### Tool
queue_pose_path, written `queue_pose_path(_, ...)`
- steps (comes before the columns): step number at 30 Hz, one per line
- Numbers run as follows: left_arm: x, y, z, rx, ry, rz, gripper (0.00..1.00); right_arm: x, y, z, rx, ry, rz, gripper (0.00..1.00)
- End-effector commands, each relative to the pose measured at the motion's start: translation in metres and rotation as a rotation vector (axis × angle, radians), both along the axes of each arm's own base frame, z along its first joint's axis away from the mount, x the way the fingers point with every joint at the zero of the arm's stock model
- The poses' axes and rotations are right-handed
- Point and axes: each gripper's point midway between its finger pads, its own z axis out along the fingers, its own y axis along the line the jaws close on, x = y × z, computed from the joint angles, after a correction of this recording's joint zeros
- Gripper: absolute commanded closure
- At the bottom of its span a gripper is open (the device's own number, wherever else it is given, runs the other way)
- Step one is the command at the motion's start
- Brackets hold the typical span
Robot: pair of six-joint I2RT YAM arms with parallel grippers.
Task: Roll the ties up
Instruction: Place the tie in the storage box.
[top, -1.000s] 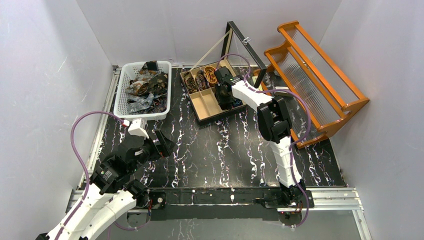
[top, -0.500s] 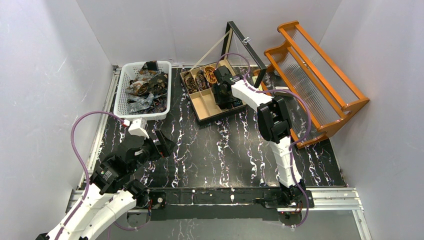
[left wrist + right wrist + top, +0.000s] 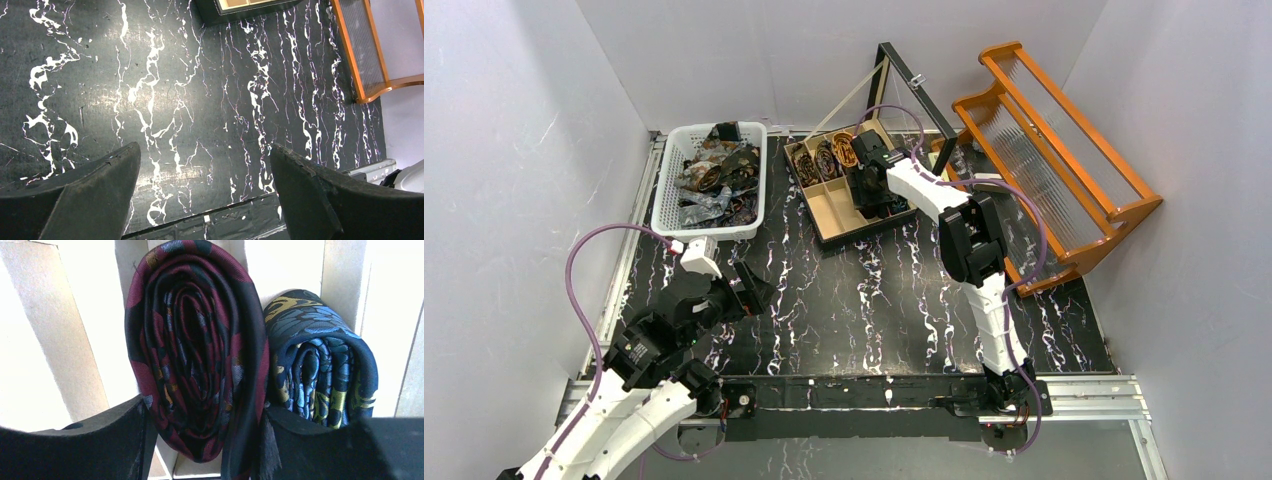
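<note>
A rolled dark maroon patterned tie (image 3: 195,350) stands on edge in a compartment of the wooden divider box (image 3: 832,214). My right gripper (image 3: 202,407) straddles it with jaws spread, open, a finger close on each side. A rolled blue and gold tie (image 3: 320,365) sits in the neighbouring compartment. From above, the right gripper (image 3: 865,193) reaches down into the box, and three more coils (image 3: 826,158) fill its back row. Loose ties (image 3: 719,170) lie heaped in the white basket (image 3: 664,200). My left gripper (image 3: 205,155) hovers open and empty over the black marbled table (image 3: 175,75).
The box's black-framed lid (image 3: 914,85) stands propped open behind it. An orange wooden rack (image 3: 1044,150) lies at the back right, close to the right arm. White walls enclose the table on three sides.
The right gripper's jaws have spread apart around the maroon coil in the box. The left arm has not moved.
</note>
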Motion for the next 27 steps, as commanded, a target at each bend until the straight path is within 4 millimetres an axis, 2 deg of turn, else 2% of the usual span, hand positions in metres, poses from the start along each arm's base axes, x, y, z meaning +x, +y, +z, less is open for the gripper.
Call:
queue_pose_path(1, 0.001, 0.001, -0.004, 0.017, 0.002, -0.004, 0.02, 0.014, 0.002, 0.056, 0.035, -0.111, -0.001, 0.33)
queue_pose_path(6, 0.001, 0.000, -0.005, 0.020, 0.004, -0.005, 0.02, 0.013, 0.003, 0.062, 0.041, -0.115, -0.001, 0.32)
queue_pose_path(14, 0.001, 0.000, -0.006, 0.019, 0.006, -0.007, 0.02, 0.015, 0.001, 0.083, 0.049, -0.149, -0.002, 0.30)
queue_pose_path(19, 0.001, 0.000, -0.005, 0.018, 0.003, -0.005, 0.02, 0.014, 0.001, 0.086, 0.057, -0.152, -0.001, 0.31)
queue_pose_path(24, 0.001, 0.000, -0.006, 0.017, 0.007, -0.005, 0.02, 0.012, 0.000, 0.077, 0.047, -0.142, -0.004, 0.39)
queue_pose_path(27, 0.001, 0.000, -0.006, 0.018, 0.007, -0.004, 0.02, 0.011, -0.002, 0.069, 0.035, -0.129, -0.006, 0.51)
